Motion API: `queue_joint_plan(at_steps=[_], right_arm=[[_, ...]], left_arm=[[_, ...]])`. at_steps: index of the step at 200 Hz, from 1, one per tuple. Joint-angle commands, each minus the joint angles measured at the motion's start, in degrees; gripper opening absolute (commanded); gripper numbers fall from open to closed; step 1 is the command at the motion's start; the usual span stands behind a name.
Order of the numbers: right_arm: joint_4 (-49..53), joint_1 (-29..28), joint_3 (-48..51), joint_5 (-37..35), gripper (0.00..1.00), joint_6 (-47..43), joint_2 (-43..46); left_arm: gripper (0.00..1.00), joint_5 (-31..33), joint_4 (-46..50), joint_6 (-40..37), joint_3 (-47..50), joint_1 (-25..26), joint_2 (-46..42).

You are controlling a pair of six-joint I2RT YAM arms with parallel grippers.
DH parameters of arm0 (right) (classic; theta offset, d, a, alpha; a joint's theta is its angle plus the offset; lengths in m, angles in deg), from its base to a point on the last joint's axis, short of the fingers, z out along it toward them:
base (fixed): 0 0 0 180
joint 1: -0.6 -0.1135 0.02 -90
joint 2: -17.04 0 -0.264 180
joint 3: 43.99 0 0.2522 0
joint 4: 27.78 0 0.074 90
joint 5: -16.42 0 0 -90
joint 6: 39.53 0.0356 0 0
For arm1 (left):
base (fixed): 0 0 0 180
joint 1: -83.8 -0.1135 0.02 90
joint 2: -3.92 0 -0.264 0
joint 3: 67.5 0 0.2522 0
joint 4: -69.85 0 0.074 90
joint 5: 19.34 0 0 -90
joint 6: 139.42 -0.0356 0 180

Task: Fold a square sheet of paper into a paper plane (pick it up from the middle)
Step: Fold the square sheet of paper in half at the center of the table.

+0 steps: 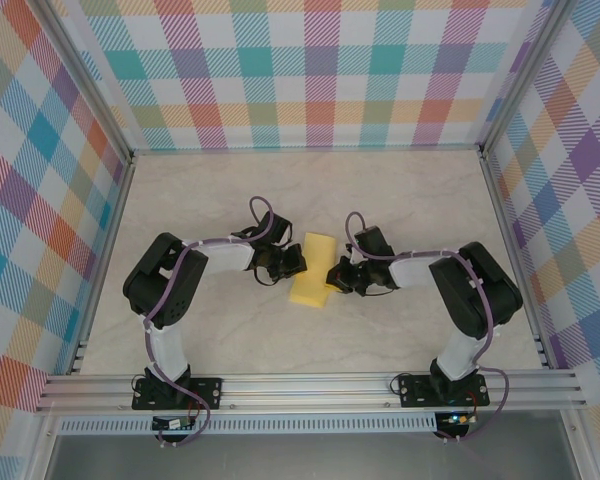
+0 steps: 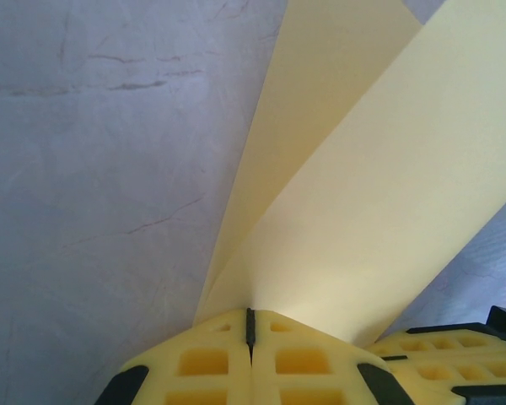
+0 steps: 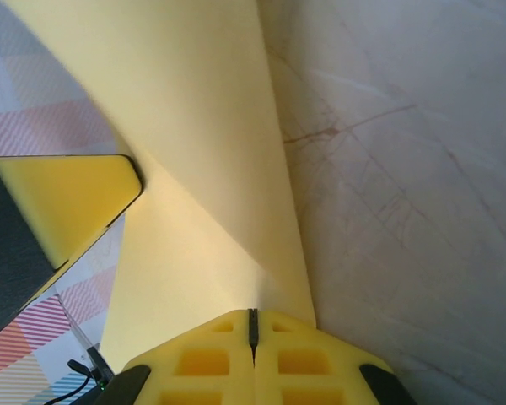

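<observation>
While doubled, paper (image 1: 313, 268) in both hands (image 2: 250, 325) (image 3: 253, 325)

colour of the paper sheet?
The paper sheet is plain pale yellow, unprinted; clearest in the left wrist view.

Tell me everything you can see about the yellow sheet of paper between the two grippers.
The square sheet of paper is plain pale yellow, thin and matte. It is doubled over into a long narrow shape running front to back in the overhead view. The left gripper and right gripper are each shut on one long side; in both wrist views two layers fan apart from the pinch. Whether it touches the table cannot be told.
</observation>
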Motion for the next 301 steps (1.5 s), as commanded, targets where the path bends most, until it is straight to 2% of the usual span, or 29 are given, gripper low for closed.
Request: queue_joint_plan(at_steps=[1, 82, 131, 200, 301], right_arm=[[-1.67, -0.02, -1.0, 3.22, 0.03, -1.55, 3.37], [-6.42, -0.52, 4.11, 4.33, 0.03, -0.92, 0.66], [-5.73, -0.52, 6.56, 2.16, 0.03, -3.32, 0.21], [-11.81, -1.29, 7.16, 5.37, 0.05, -0.79, 6.2], [-16.45, -3.24, 12.34, 2.68, 0.04, -0.95, 0.39]], left_arm=[[0.0, 1.48, 2.7, -1.03, 1.91, 0.82, 1.22], [0.0, 1.39, 2.17, -0.93, 2.44, 0.83, 1.13], [0.0, 1.04, 2.1, -0.9, 2.14, 0.78, 1.53], [0.0, 1.12, 2.26, -0.91, 2.1, 0.82, 1.48], [0.0, 0.97, 2.15, -0.96, 2.44, 0.8, 1.4]])
